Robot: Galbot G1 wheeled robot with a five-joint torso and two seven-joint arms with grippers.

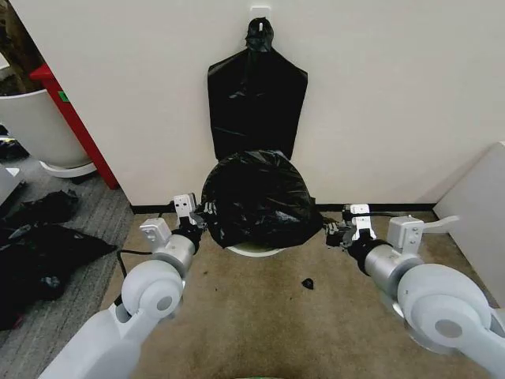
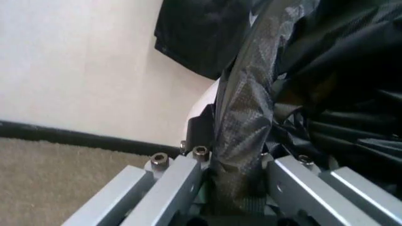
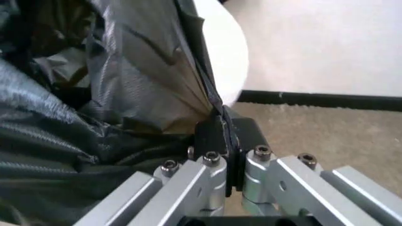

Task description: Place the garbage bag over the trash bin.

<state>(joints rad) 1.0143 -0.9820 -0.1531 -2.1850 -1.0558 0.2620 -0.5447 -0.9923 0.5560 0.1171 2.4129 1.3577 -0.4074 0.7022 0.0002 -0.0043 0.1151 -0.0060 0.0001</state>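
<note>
The glossy black garbage bag (image 1: 256,197) lies draped over the trash bin (image 1: 256,250), whose cream-white side peeks out below the plastic. My left gripper (image 1: 197,219) is at the bag's left edge and my right gripper (image 1: 330,233) at its right edge. In the left wrist view, the left gripper (image 2: 238,155) is shut on a stretched fold of the garbage bag (image 2: 251,94), with the trash bin (image 2: 204,101) just behind. In the right wrist view, the right gripper (image 3: 227,134) is shut on a thin edge of the garbage bag (image 3: 144,84), beside the trash bin (image 3: 223,52).
A bunch of black bags (image 1: 256,95) hangs on the wall straight behind the bin. A large white tub (image 1: 35,126) and black plastic heaps (image 1: 39,245) lie at the left on grey carpet. A small black scrap (image 1: 307,283) lies on the floor; a white panel (image 1: 473,213) stands at the right.
</note>
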